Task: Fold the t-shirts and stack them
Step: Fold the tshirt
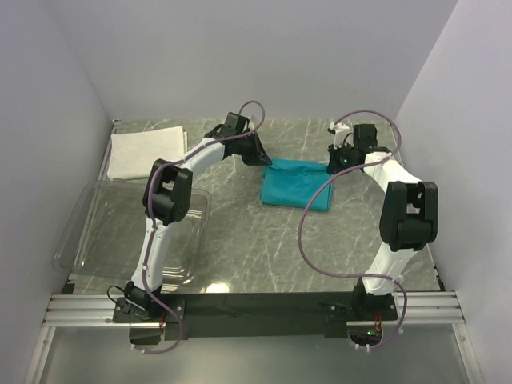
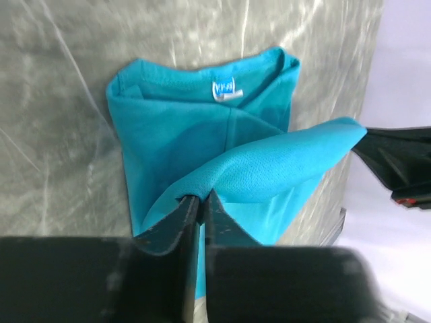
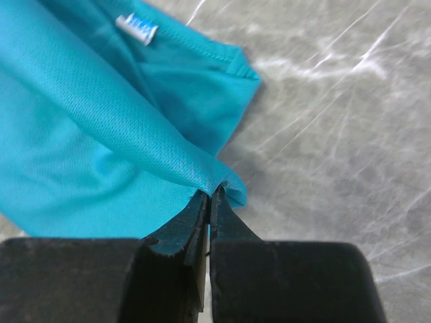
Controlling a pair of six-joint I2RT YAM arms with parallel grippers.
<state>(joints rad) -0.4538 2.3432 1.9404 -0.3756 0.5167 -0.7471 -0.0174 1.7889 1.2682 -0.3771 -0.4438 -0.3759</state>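
The teal-blue t-shirt (image 1: 296, 186) lies partly folded at the table's middle back, collar label up (image 2: 225, 89). My left gripper (image 1: 265, 161) is shut on its far left edge (image 2: 202, 195), and my right gripper (image 1: 332, 166) is shut on its far right edge (image 3: 210, 192). Both hold a fold of the cloth a little above the rest of the shirt (image 3: 101, 121). The white t-shirt (image 1: 146, 152) lies as a folded rectangle at the back left, apart from both grippers.
A clear plastic bin (image 1: 128, 232) stands at the left front, beside the left arm. White walls close in the table on the left, back and right. The grey marbled tabletop (image 1: 264, 240) lies bare in front of the teal shirt.
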